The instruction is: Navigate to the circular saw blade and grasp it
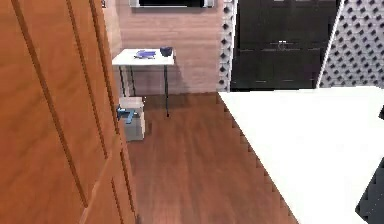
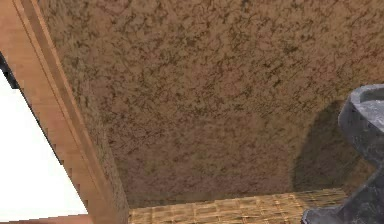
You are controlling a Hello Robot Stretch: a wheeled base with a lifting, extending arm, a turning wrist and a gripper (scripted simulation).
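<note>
In the forward view, a brown wooden door is standing close in at the left, running from the top edge to the bottom. Just beside its edge, a small pale box-like thing with a teal patch is sitting on the dark wood floor. Farther back, a small white table on thin legs is standing against a pinkish panelled wall. It is carrying a flat bluish thing and, just to the right of that, a small dark thing. Both are mere blobs, and whether either one is the circular saw blade cannot be told. Above the table, a dark white-framed screen is hanging at the top edge. Further right, a tall dark cabinet is standing between strips of dotted wallpaper, and a broad white surface is spreading across the lower right. In the arm side view, a white strip is lying at the left, a slanting wooden frame is bordering it, a speckled brown wall is stretching across the middle above a band of woven matting, and a dark grey rounded object is rising at the right edge. How the arm is posed, and how the gripper is standing, cannot be told.
</note>
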